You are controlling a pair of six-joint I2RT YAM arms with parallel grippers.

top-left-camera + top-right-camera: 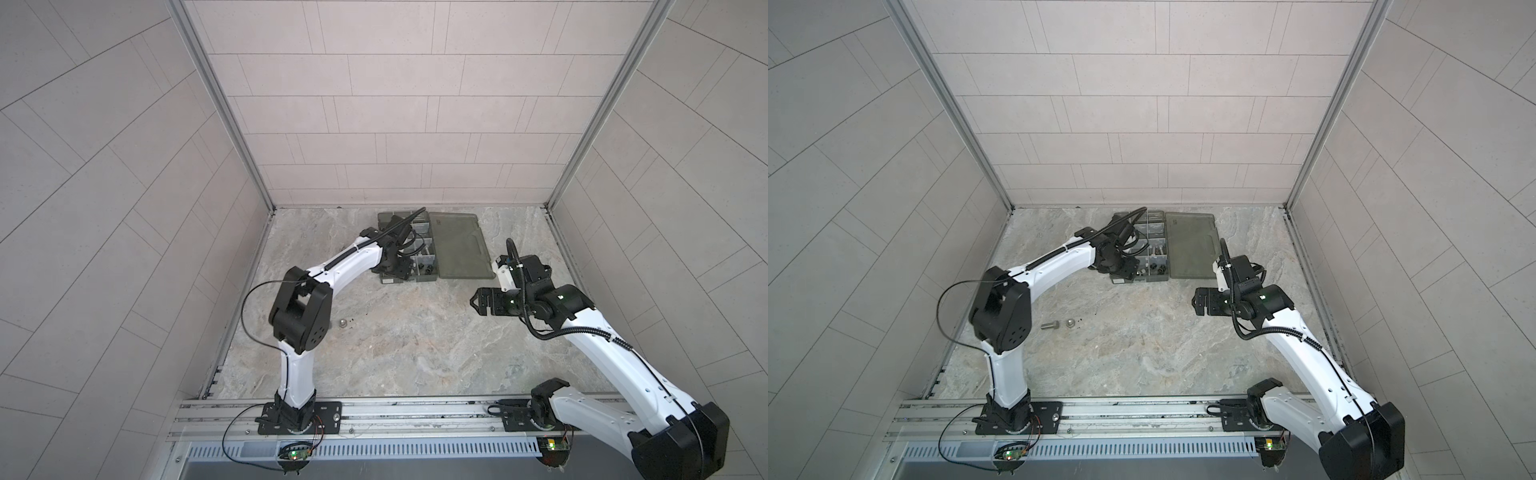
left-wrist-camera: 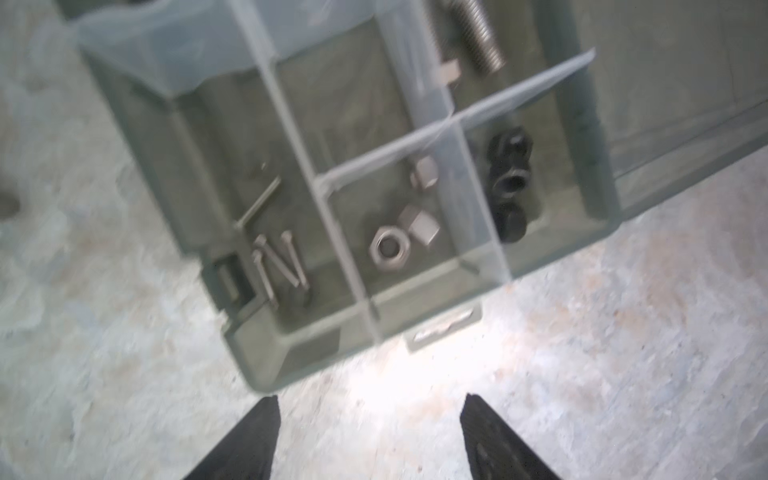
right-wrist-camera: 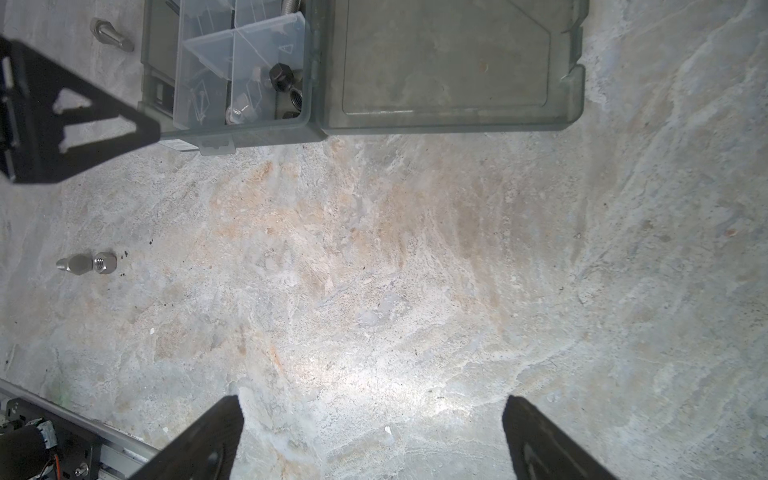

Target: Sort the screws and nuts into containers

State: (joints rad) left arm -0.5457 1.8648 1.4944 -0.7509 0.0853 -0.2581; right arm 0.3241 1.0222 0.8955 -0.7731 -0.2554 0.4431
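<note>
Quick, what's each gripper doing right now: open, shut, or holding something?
Left gripper: open, nothing between the jaws.
Right gripper: open wide, holding nothing.

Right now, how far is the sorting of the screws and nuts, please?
Mostly done. In the organizer box, thin screws, silver nuts and black nuts lie in separate compartments. Nothing is in hand: the left gripper and right gripper both have open, empty jaws. Left on the table: a bolt beside a domed nut, and a second bolt near the box.
</note>
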